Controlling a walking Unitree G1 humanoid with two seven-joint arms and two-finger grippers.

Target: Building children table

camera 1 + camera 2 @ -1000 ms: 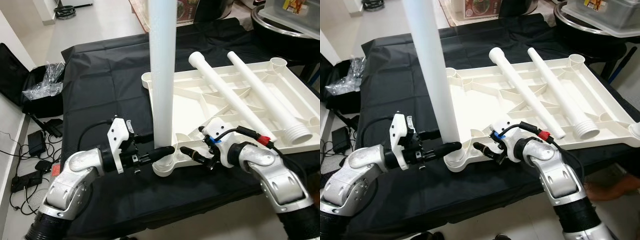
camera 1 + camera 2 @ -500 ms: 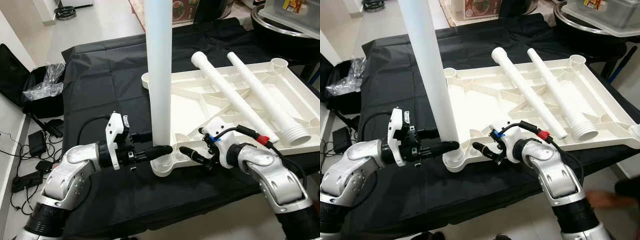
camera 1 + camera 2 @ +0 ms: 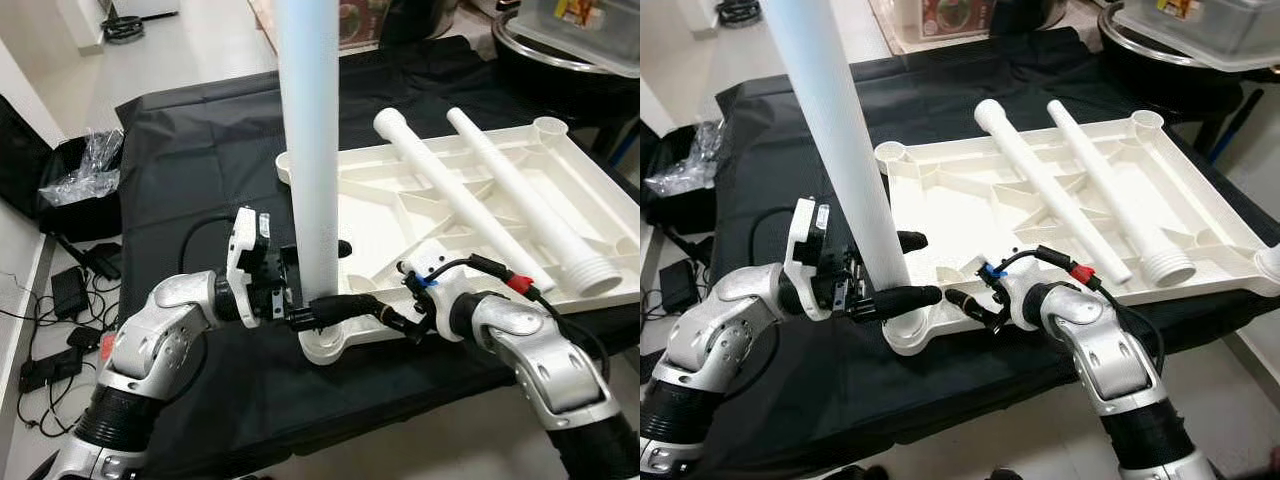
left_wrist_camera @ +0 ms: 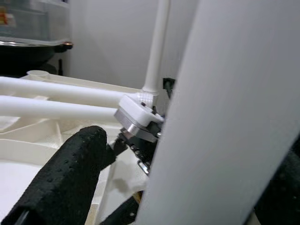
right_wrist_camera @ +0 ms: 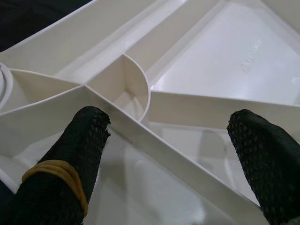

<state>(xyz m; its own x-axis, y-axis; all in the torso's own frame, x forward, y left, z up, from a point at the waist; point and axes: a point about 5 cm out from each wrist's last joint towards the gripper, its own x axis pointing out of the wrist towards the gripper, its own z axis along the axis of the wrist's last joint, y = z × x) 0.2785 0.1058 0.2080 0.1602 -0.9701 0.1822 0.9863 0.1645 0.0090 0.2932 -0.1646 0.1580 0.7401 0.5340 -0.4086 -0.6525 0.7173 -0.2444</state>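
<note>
I am standing over the desk (image 3: 200, 150), draped in black cloth, where the white tabletop (image 3: 430, 200) is lying upside down with its ribs facing up. One leg (image 3: 310, 150) is standing upright in the near-left corner socket (image 3: 325, 345). Two spare legs (image 3: 455, 195) are lying loose across the ribs, the farther one showing its threaded end (image 3: 598, 272) at the near-right edge.

My left gripper (image 3: 320, 285) is reaching in from the left, its fingers (image 4: 70, 173) spread to either side of the upright leg low down, just above the socket; whether both are pressing on it, I cannot tell. My right gripper (image 3: 975, 308) is reaching in low at the tabletop's near edge, just right of the socket, with its fingers (image 5: 70, 173) spread apart over a rib and holding nothing.

The leg is looking like hollow moulded plastic: light, stiff, and smooth enough to slip under a twist. Being tall, it will probably lever hard against the socket if tipped, so I am judging the lower end the best place to take hold of it, keeping it straight while turning. The tabletop seems light too and may slide on the cloth, so bracing a rib near that corner should be helping.
</note>
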